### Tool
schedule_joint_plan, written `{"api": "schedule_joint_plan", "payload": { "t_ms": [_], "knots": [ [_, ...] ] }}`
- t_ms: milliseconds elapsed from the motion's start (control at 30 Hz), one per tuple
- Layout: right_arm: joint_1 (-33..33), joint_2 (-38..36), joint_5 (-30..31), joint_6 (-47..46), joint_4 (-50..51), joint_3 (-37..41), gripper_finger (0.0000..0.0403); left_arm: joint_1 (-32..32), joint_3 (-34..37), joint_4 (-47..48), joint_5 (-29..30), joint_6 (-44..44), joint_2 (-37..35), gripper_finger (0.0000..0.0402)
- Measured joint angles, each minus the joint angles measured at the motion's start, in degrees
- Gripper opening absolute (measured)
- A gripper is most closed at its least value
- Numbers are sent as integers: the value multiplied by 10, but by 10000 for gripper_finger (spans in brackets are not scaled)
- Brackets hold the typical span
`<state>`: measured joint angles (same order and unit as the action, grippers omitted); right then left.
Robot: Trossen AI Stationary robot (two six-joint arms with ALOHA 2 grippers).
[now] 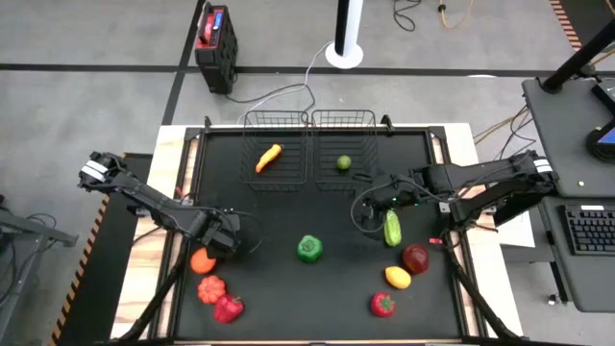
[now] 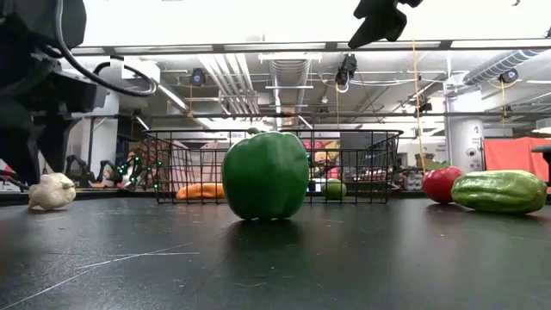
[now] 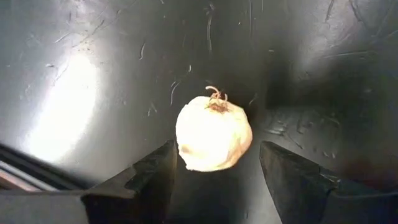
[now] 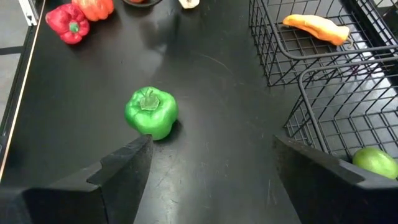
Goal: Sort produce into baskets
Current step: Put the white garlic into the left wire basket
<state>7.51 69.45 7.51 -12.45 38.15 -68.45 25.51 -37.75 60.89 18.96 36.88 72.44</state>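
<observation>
The left gripper stood open, its fingers flanking a white garlic on the black table near the left edge, not gripping it. The right gripper was open and empty, raised above the table just in front of the right basket, which held a green lime. The left basket at the far edge held an orange long pepper. A green pepper stood mid-table; a cucumber lay toward the right edge.
</observation>
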Motion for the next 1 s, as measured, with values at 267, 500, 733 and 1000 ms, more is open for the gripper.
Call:
{"api": "schedule_joint_plan", "payload": {
  "t_ms": [267,500,733,1000],
  "knots": [
    [0,0,0,0,0,0,319,-8,32,-58,1,1,0,214],
    [0,0,0,0,0,0,321,-8,34,-69,3,5,0,182],
    [0,0,0,-2,0,0,317,-8,30,-68,-2,19,0,130],
    [0,0,0,-4,1,0,315,-7,-62,-21,-5,-4,-2,120]
  ]
}}
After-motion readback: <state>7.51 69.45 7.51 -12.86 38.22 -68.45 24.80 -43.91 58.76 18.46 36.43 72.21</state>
